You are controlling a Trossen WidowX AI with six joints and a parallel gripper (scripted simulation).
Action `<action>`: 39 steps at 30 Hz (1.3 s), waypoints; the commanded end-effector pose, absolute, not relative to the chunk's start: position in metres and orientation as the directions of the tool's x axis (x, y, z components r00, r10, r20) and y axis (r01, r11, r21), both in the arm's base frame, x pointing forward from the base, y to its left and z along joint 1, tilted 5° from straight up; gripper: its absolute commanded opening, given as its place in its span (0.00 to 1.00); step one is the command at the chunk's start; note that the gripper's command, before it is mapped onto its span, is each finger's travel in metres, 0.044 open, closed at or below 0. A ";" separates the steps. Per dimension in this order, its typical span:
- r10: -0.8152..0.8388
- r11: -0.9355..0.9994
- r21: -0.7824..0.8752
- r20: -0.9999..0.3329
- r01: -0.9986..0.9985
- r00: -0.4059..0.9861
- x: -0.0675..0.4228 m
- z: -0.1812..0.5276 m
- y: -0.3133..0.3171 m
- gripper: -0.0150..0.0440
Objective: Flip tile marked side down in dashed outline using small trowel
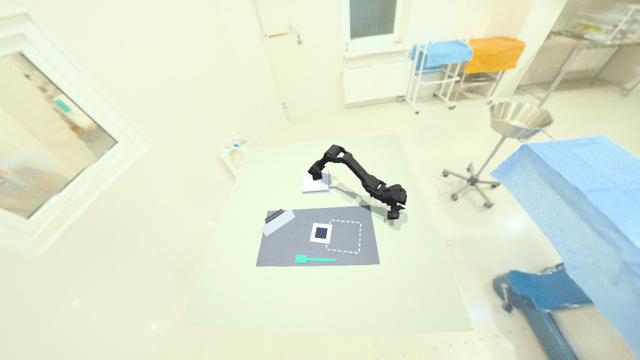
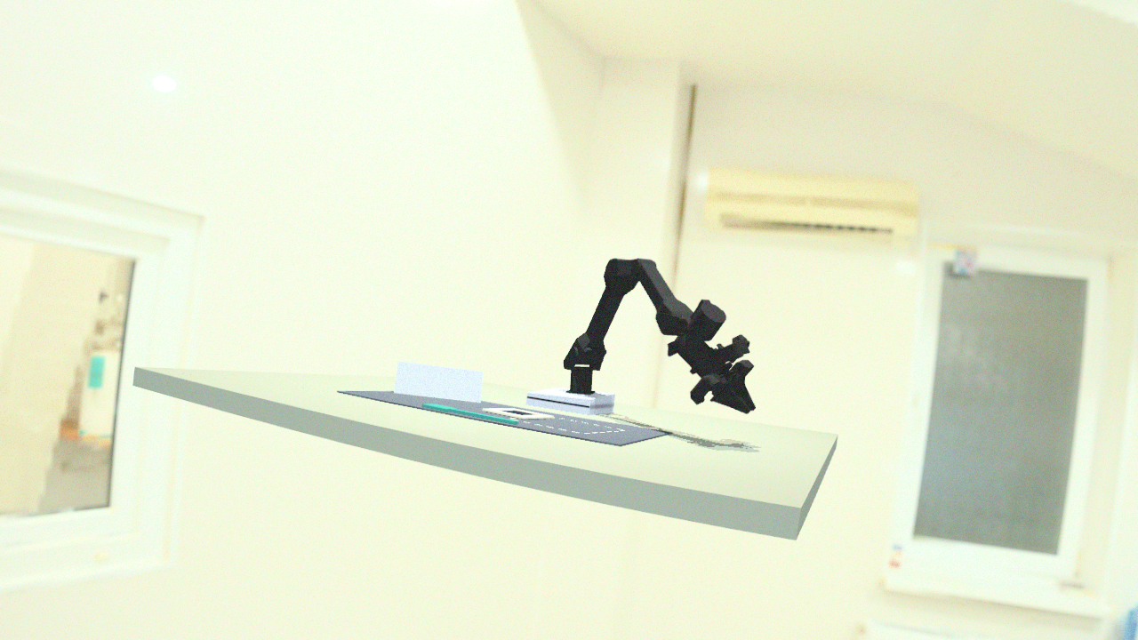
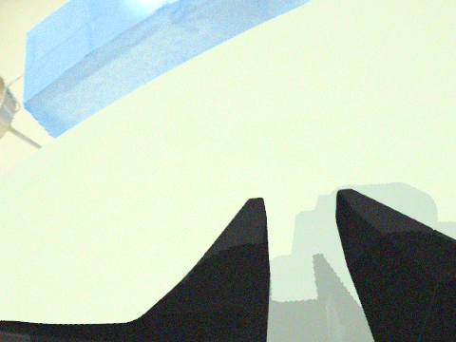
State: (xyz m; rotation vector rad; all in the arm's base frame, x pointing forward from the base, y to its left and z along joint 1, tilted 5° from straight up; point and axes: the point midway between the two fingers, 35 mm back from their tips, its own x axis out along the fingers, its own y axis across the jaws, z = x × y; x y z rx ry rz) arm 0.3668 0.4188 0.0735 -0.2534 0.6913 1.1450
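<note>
The teal trowel [image 1: 313, 259] [image 2: 453, 409] lies flat on the grey mat [image 1: 277, 250] [image 2: 381, 396] near its front edge. The white tile [image 1: 320, 232] [image 2: 508, 412] lies with its dark marked square up, touching the left side of the dashed outline [image 1: 344, 221]. My gripper [image 1: 392, 214] [image 2: 735, 402] [image 3: 300, 208] hangs over bare table just past the mat's back right corner, far from the trowel. Its fingers are nearly together with a narrow gap, and nothing is between them.
A pale block [image 1: 277, 221] [image 2: 439, 380] with a dark strip lies on the mat's back left corner. The arm's white base plate [image 1: 308, 187] [image 2: 569, 400] stands behind the mat. A blue-draped table [image 1: 581, 188] [image 3: 159, 51] stands to the right of the table [image 1: 313, 304].
</note>
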 end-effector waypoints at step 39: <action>-0.070 0.866 -0.142 -0.984 -0.480 0.165 0.298 0.131 -0.187 0.42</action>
